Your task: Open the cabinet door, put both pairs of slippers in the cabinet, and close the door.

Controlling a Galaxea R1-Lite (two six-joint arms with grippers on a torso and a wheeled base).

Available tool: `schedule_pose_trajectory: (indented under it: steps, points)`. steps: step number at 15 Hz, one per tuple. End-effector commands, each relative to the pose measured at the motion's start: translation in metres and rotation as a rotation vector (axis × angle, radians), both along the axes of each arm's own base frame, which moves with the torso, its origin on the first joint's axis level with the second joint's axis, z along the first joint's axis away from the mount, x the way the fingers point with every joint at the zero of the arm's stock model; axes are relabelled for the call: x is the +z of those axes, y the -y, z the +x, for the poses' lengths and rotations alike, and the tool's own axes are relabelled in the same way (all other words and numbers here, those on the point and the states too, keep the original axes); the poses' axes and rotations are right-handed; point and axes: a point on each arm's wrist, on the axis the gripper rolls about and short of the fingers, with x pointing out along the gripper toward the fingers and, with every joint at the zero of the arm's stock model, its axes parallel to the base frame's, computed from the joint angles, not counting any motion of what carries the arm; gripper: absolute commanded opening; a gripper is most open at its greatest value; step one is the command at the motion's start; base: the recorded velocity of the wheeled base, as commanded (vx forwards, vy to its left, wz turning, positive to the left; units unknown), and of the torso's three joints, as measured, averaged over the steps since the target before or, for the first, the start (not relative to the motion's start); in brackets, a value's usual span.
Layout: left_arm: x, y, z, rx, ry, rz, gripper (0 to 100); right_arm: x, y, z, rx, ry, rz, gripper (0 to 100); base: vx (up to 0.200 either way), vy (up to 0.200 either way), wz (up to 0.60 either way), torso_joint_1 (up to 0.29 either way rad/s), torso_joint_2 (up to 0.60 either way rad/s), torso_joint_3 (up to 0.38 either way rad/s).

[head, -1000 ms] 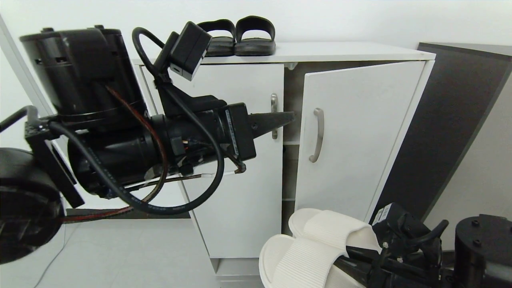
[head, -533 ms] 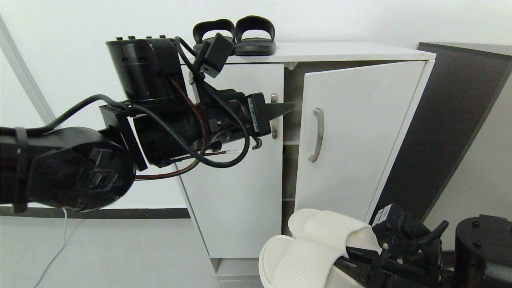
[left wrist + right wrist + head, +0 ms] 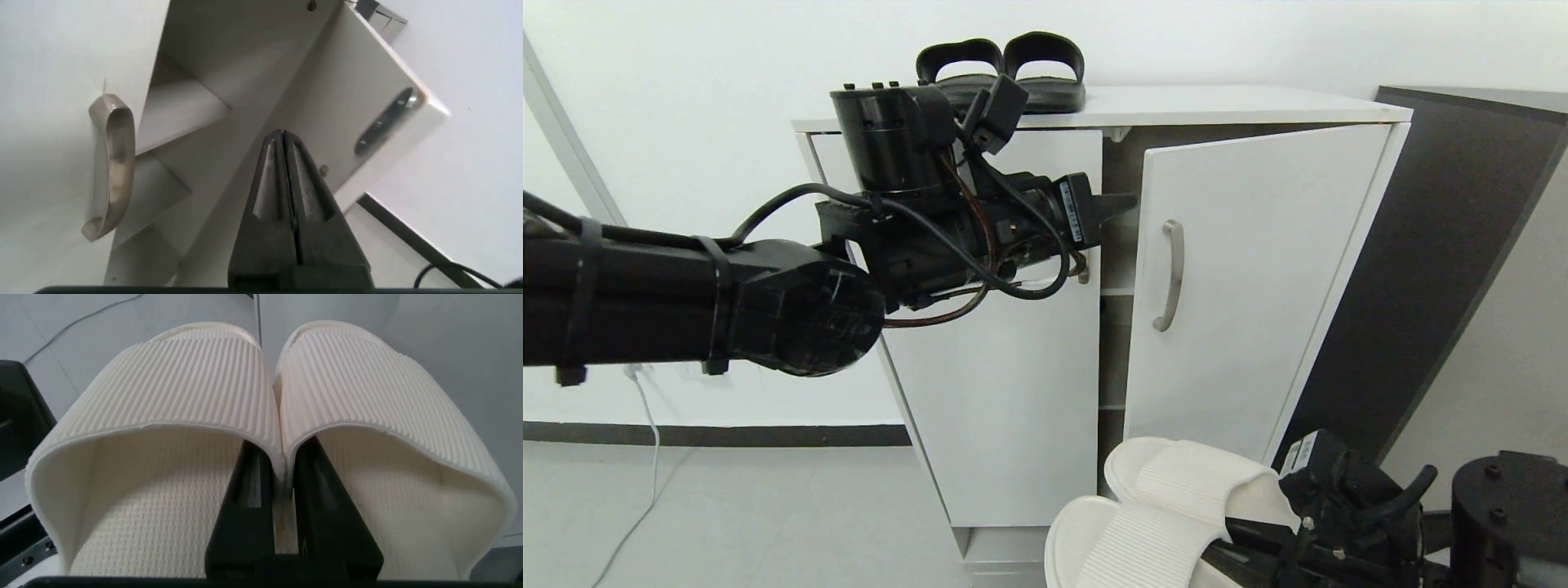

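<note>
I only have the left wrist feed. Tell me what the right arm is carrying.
Observer: The right gripper is shut on the white slippers, pinching the two inner strap edges together.
Operator: Report where that pair sits relative to the cabinet.
Observer: Outside it, low, in front of the bottom of the right door, which stands ajar.
Operator: Now find me the other pair.
Observer: The black slippers lie side by side on the cabinet top, with neither gripper on them.
</note>
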Motion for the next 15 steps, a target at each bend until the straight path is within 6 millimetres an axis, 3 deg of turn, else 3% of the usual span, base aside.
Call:
schedule_pose_trajectory:
  steps: [1,5,8,13,15]
  points:
    - [-0.005,0.004,0.006,0.0,-0.008,0.004,0,-0.001,-0.002,-0.002,0.011,-0.003,-0.001,0,0.0,0.0,0.0,0.0,0.0,0.0]
    - [-0.009,0.008,0.012,0.002,-0.012,0.009,0,-0.005,-0.003,-0.007,0.032,-0.014,-0.014,0,0.0,0.0,0.0,0.0,0.0,0.0]
    - [-0.013,0.011,0.012,-0.005,-0.012,0.021,0,-0.007,-0.004,-0.01,0.049,-0.022,-0.025,0,-0.2,0.0,0.0,0.004,0.0,0.001]
    - [-0.027,0.05,-0.036,-0.155,0.093,0.01,0,-0.011,-0.003,-0.016,0.072,-0.027,-0.041,0,-0.16,0.0,0.0,0.001,0.0,-0.001]
    - [-0.025,0.049,-0.038,-0.156,0.114,-0.01,0,-0.011,-0.003,-0.016,0.073,-0.026,-0.04,0,0.0,0.0,0.0,0.0,0.0,0.0]
